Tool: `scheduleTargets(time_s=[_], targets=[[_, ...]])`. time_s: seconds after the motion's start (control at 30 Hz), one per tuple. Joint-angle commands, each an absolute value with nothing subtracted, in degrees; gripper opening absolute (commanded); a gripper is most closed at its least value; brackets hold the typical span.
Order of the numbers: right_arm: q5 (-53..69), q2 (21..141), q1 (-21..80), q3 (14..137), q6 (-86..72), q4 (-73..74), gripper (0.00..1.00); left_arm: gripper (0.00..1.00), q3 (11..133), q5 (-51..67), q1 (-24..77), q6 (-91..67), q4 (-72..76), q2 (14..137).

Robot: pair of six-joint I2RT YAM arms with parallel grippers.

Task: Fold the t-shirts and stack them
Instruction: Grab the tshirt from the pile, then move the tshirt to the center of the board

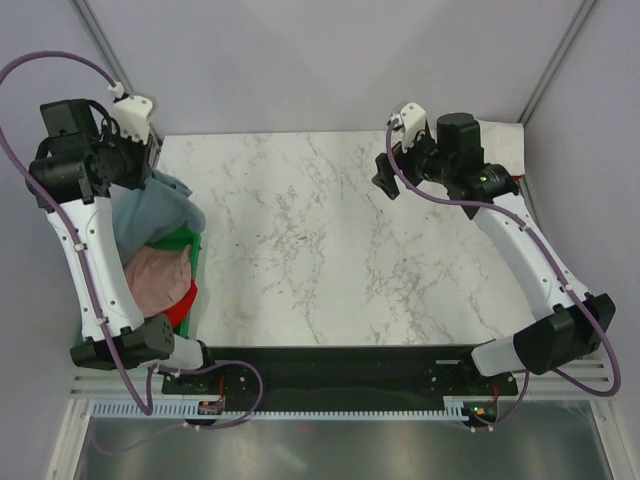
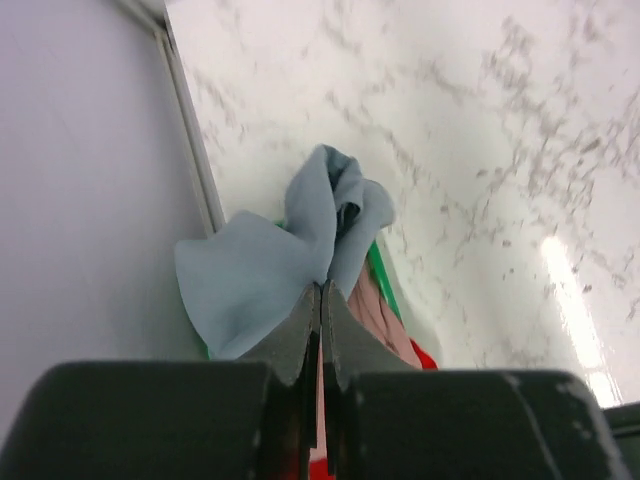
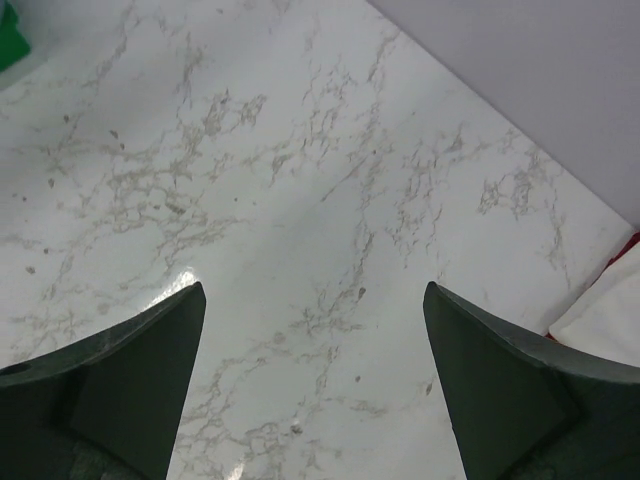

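A slate blue-grey t-shirt [image 1: 160, 205] hangs from my left gripper at the table's left edge, above a pale pink t-shirt [image 1: 158, 275] and a red t-shirt [image 1: 186, 300] in the green tray. My left gripper [image 1: 152, 172] sits above that pile. In the left wrist view the left gripper [image 2: 320, 288] is shut on a fold of the blue-grey t-shirt [image 2: 255, 270], with the pink t-shirt [image 2: 378, 312] and the red t-shirt [image 2: 426, 356] below it. My right gripper [image 1: 384, 180] hovers over the table's back right. Its jaws [image 3: 314, 292] stand open and hold nothing.
The green plastic tray [image 1: 197, 262] holds the pile beside the left wall. A white cloth [image 1: 500, 140] lies at the back right corner, and that white cloth [image 3: 610, 312] also shows in the right wrist view. White marble table [image 1: 320, 250] spreads between the arms.
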State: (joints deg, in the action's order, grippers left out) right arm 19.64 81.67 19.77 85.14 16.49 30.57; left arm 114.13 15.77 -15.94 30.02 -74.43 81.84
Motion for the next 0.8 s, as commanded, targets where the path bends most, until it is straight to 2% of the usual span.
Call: scheduleTargets(time_s=[0.0,0.13,0.3,0.4,0.63,0.77], targets=[[18.37,83.75,19.69,90.17,10.2,28.65,0.98,0.02,125.31,23.81,-12.4,28.74,-75.32,83.92],[19.6,84.81,19.78,91.4,10.63,28.56,0.98,0.02,137.25,23.03,-5.55,28.22,-74.36,86.39],[19.86,83.07,19.78,91.06,14.31,28.74,0.98,0.02,138.78,21.71,4.56,26.9,-71.46,87.27],[19.86,80.26,19.77,89.31,17.39,28.74,0.98,0.02,136.77,23.02,8.52,25.93,-71.54,87.45],[19.07,74.36,19.78,83.68,23.37,31.98,0.98,0.02,123.06,30.93,17.73,25.84,-72.68,87.89],[17.06,70.58,19.78,78.33,27.15,33.57,0.98,0.02,117.43,33.48,22.58,26.02,-71.9,91.92]])
